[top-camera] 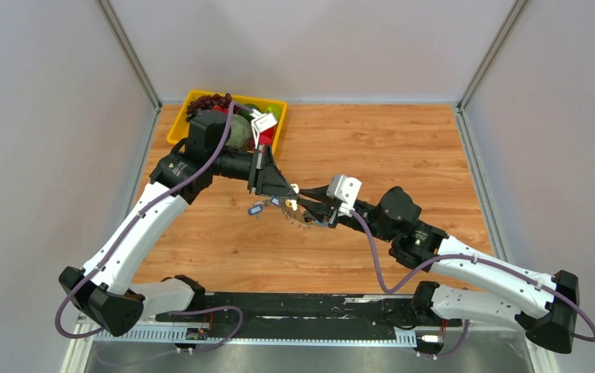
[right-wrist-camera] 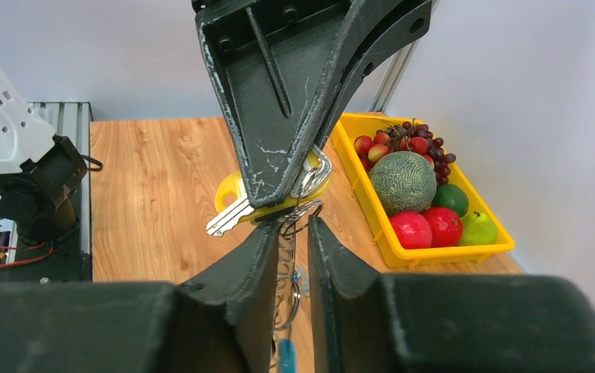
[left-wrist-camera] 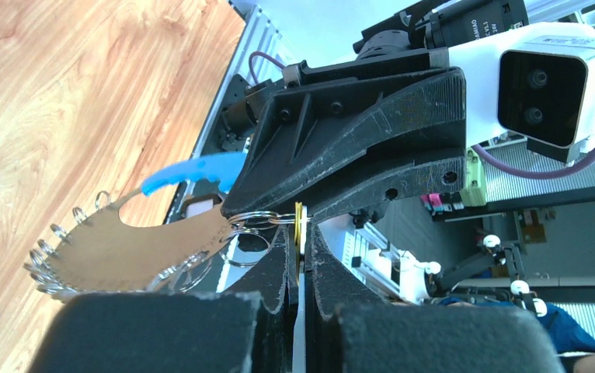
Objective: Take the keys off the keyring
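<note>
**A:** From overhead, where is the keyring?

**B:** The keyring (top-camera: 300,217) is held off the counter (top-camera: 403,155) near its middle. The left claw (top-camera: 287,192) reaches in from the far-left corner side and the right claw (top-camera: 310,203) from the near right edge. Their tips almost meet.

**A:** And the left wrist?

**B:** The left claw is pinched tight on a yellow-headed key (left-wrist-camera: 300,220). A brown plate edged with small wire rings extends beyond it, with the blue strap (left-wrist-camera: 193,169). The right claw is clamped narrow on those rings.

**A:** Right wrist?

**B:** The key's blade lies crosswise to the right claw's fingers, with rings dangling between them. I'd judge the left arm must draw the key away along that blade's line.
</note>
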